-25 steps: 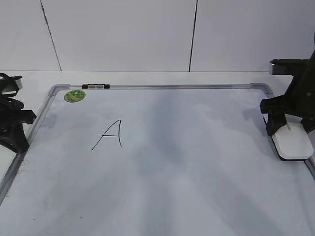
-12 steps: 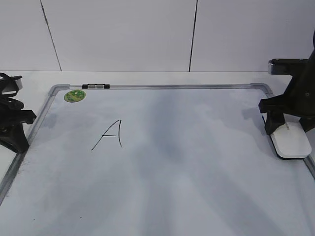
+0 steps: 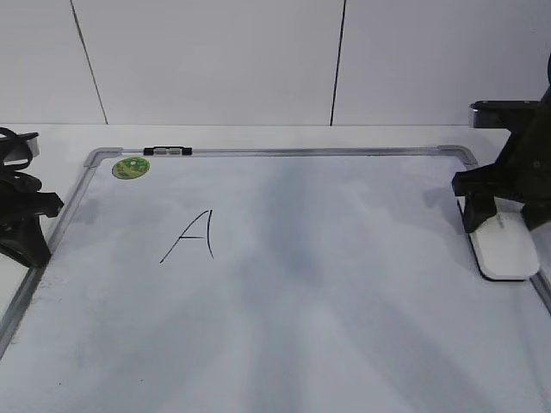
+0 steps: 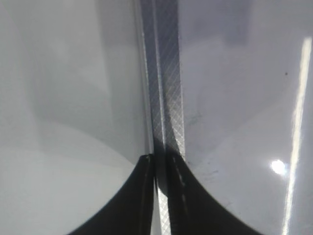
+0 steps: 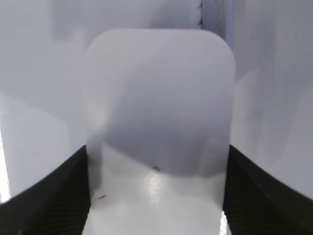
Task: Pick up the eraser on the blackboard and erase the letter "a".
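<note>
1. The right gripper [image 5: 156, 196] has its two black fingers [image 5: 58, 191] set against the long sides of the eraser [image 5: 159, 122], closed on it.
2. The eraser lies flat on the whiteboard [image 3: 301, 284] at its right edge, just inside the metal frame [image 3: 310, 152]; in the exterior view it shows as a white block [image 3: 508, 248] under the right gripper [image 3: 504, 225].
3. The left gripper [image 4: 161, 196] is closed with nothing between its fingers, hanging over the board's left frame rail [image 4: 166, 98].
4. A pointed capital letter [image 3: 191, 237] in black marker sits left of the board's middle, well apart from the eraser.
5. A round green sticker [image 3: 131, 167] and a small clip [image 3: 168, 151] mark the far left corner.
6. The board rests on a pale worktop [image 3: 60, 138].
</note>
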Available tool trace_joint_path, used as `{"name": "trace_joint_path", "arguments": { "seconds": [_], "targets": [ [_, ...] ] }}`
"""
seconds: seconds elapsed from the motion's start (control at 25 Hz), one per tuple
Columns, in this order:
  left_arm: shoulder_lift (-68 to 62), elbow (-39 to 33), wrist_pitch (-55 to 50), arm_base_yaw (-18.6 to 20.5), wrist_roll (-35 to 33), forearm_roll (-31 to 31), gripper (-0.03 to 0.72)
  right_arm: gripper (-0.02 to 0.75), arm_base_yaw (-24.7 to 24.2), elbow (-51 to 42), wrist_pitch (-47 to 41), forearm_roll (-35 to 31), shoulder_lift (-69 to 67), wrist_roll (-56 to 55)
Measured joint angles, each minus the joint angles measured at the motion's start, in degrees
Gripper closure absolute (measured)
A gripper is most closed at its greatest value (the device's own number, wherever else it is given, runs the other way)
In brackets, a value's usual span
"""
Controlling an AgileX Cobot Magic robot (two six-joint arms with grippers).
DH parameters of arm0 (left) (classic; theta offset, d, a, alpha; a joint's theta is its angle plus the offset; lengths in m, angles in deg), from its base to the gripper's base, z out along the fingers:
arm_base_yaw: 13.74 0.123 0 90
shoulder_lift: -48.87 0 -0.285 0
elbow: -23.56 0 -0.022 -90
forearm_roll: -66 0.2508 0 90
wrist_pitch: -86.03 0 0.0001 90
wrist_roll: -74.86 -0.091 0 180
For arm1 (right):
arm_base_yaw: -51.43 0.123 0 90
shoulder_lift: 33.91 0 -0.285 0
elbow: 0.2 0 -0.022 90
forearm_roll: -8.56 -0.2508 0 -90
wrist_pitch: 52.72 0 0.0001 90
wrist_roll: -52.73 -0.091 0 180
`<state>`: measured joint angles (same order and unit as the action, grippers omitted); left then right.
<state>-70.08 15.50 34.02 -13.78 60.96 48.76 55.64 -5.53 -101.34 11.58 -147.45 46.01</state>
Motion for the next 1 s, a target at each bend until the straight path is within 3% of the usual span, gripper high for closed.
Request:
{"name": "trace_joint_path", "arguments": {
  "seconds": [0.48, 1.0],
  "targets": [
    [0.0, 0.0, 0.0, 0.0, 0.0, 0.0, 0.642, 0.124, 0.0, 0.0, -0.5, 1.1, 0.1, 0.0],
    [0.0, 0.0, 0.0, 0.0, -0.1, 0.1, 0.633, 0.126, 0.0, 4.6, -17.1, 2.8, 7.9, 1.7]
  ]
}}
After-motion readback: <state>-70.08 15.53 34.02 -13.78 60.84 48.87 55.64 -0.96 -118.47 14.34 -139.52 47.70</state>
